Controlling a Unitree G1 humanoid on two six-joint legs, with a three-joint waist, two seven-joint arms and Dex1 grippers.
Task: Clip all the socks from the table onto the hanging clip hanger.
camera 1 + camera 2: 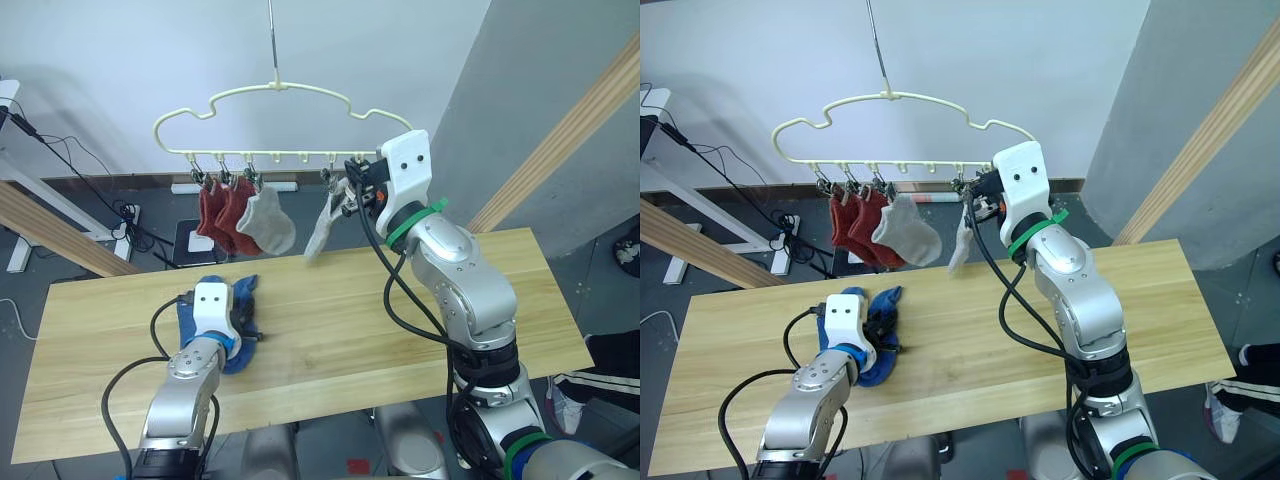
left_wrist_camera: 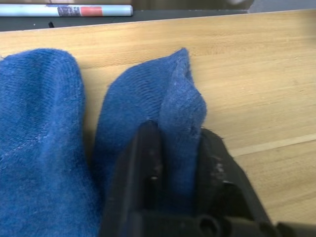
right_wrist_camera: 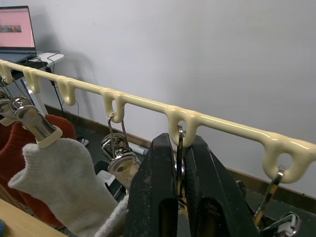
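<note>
Clip hanger [image 1: 280, 92]: pale-yellow wire, cloud-shaped outline, hanging by a long hook above the far edge of the table [image 1: 400, 330]; a row of small metal clips runs along its lower bar.
Hung on the hanger: two brick-red socks [image 1: 222, 215] on the leftmost clips, overlapping; just to their right a light grey sock [image 1: 268, 224]; further right a second grey sock [image 1: 322, 232] dangling in a narrow strip close to the right gripper.
Right gripper [image 3: 180, 163]: raised to the hanger's lower bar; the fingers are pressed narrowly together around a metal clip [image 3: 179, 148] that hangs from one of the bar's loops.
Left gripper [image 2: 174, 158]: low on the table's left part; the fingers are closed on a raised fold of a blue sock [image 2: 153, 103].
Blue socks: both lie on the table; the other blue sock [image 2: 34, 128] is flat just beside the pinched one, and they touch.
Table: light wooden planks, grain visible.
Behind the table: slanted flat-sided wooden beams [image 1: 560, 140] on either side, cables on the floor.
</note>
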